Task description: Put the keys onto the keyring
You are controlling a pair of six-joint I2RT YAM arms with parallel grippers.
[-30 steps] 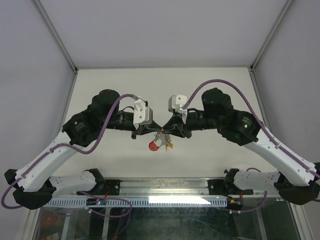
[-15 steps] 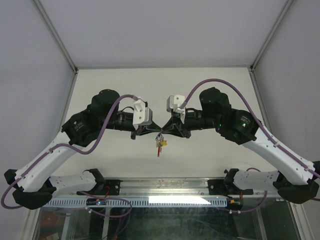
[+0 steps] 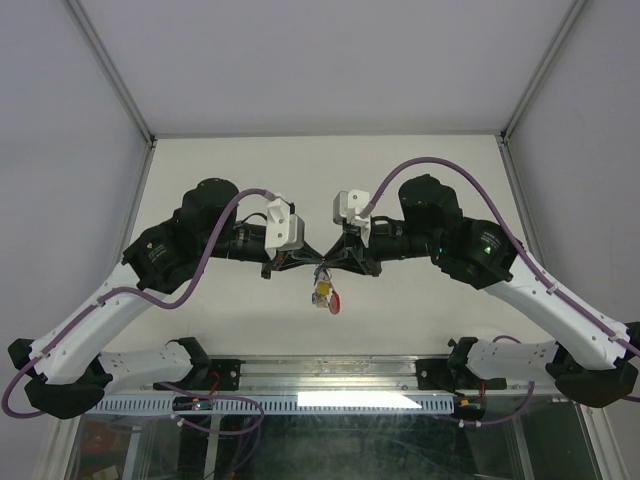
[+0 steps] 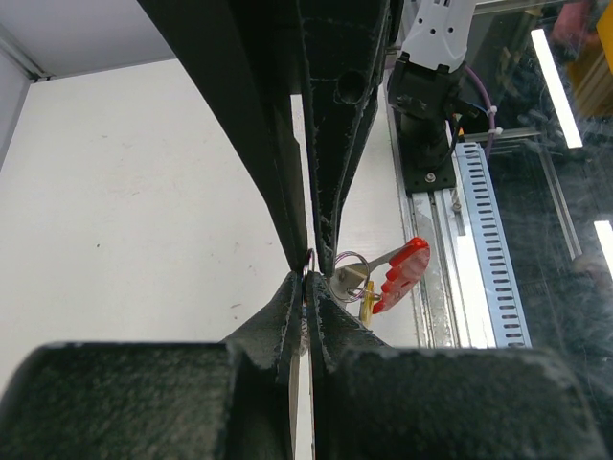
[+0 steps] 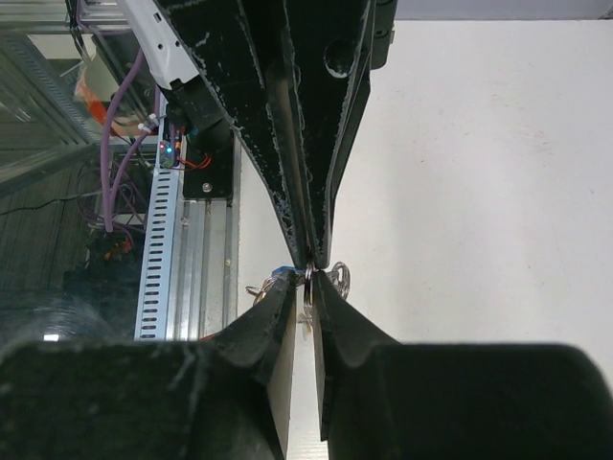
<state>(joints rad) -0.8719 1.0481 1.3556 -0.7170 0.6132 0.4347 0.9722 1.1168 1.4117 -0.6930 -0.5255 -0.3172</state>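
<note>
Left gripper tight, seemingly on keyring.

1. I find the red key has a glossy, ridged plastic head and a bare silvery metal blade.
2. The yellow key shows a slight sheen; I cannot tell plastic from metal.
3. The keyring is thin, bright, shiny metal wire.
4. On the left gripper and right gripper I record black, matt, grainy plastic.
5. The table is white, matt and smooth.
6. The rail is bare metal, dull finish.
7. The cable has a smooth purple sheath, faintly glossy.
</note>
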